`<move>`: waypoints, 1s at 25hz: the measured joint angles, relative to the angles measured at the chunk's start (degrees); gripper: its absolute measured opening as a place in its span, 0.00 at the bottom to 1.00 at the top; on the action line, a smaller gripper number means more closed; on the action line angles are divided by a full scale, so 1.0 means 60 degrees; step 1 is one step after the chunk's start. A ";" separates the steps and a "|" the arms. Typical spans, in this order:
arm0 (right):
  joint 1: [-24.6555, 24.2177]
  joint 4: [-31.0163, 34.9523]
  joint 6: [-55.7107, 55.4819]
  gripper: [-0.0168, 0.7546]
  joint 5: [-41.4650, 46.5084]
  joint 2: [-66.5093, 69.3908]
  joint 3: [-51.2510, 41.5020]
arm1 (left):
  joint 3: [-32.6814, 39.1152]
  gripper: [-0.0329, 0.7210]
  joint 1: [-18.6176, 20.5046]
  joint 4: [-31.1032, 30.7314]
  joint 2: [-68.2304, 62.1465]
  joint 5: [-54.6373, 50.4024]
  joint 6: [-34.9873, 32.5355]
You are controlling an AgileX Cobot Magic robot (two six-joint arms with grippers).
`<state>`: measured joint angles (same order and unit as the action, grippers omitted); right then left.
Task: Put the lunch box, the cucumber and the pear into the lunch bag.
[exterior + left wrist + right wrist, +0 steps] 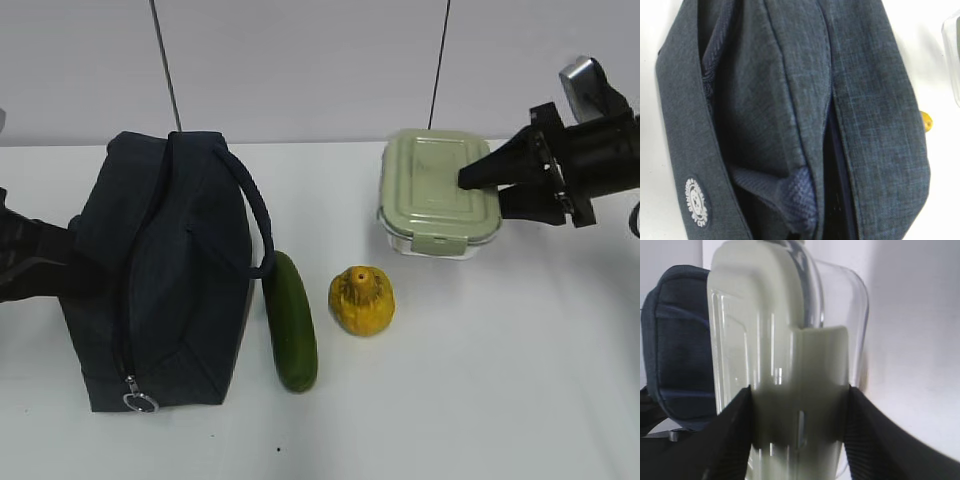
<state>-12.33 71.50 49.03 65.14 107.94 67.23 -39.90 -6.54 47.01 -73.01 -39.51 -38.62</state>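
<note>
Right gripper (478, 192) fingers (725, 440) spread apart; left gripper closed.

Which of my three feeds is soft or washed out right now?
Exterior view: sharp, evenly lit, soft shadows under the long dark green cucumber. Left wrist view: navy fabric lunch bag fills the frame, weave crisp, table blown white. Right wrist view: clear glass lunch box with sage-green lid blurred, black fingers too.

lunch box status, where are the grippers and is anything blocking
Right gripper clamped on the lunch box, box on the table. Left gripper shut, pressed against the lunch bag. Cucumber and pear loose between box and bag.
</note>
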 joint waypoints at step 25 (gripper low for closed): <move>0.4233 0.2556 -0.0247 0.53 0.0240 -0.0044 0.3174 | 0.0000 0.02 0.0000 0.0508 0.0000 0.0434 0.0000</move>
<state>13.07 86.83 47.54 66.58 107.67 86.28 -39.90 -6.54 50.05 -73.01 -36.91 -38.62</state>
